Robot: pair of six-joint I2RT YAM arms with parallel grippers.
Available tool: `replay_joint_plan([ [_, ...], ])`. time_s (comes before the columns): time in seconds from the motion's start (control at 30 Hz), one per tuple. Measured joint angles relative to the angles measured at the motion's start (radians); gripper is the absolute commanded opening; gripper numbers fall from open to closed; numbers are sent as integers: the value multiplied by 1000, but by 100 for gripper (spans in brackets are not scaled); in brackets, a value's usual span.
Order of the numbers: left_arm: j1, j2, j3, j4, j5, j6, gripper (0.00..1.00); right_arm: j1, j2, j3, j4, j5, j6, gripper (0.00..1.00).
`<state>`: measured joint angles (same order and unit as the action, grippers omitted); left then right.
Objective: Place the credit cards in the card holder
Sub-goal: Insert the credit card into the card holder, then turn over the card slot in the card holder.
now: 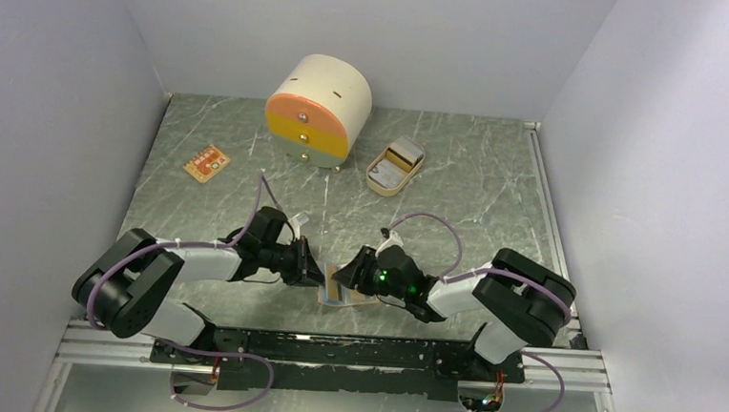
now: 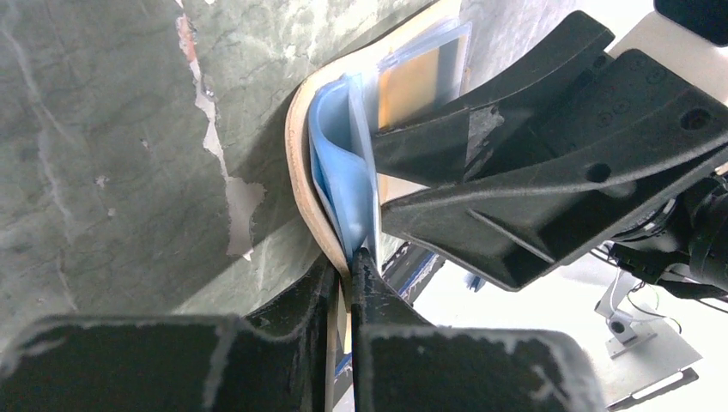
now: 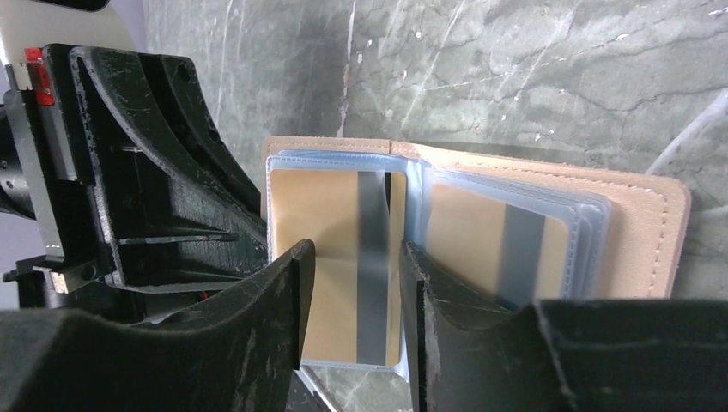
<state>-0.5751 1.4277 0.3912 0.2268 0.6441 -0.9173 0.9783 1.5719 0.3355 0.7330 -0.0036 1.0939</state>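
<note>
Card holder (image 3: 640,227), open, long axis left-right

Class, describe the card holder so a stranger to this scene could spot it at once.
On the green marbled table, look at the near edge where both arms meet. Between the left end effector and the right end effector is the card holder. Unlike the round drawer box and oval tray farther back, it is an open tan wallet with clear sleeves.
</note>
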Motion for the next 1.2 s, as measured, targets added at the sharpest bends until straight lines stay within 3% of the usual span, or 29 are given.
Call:
replay_joint_plan([
  [0.5, -42, -110, 126, -292, -185, 65, 9, 45, -207, 153, -387, 39, -122, 58],
  [1.0, -71, -109, 149, -352, -230, 68, 9, 90, -143, 239, -533, 110, -188, 54],
  [1.2, -73, -107, 150, -352, -231, 68, 9, 97, -134, 265, -593, 147, -206, 48],
])
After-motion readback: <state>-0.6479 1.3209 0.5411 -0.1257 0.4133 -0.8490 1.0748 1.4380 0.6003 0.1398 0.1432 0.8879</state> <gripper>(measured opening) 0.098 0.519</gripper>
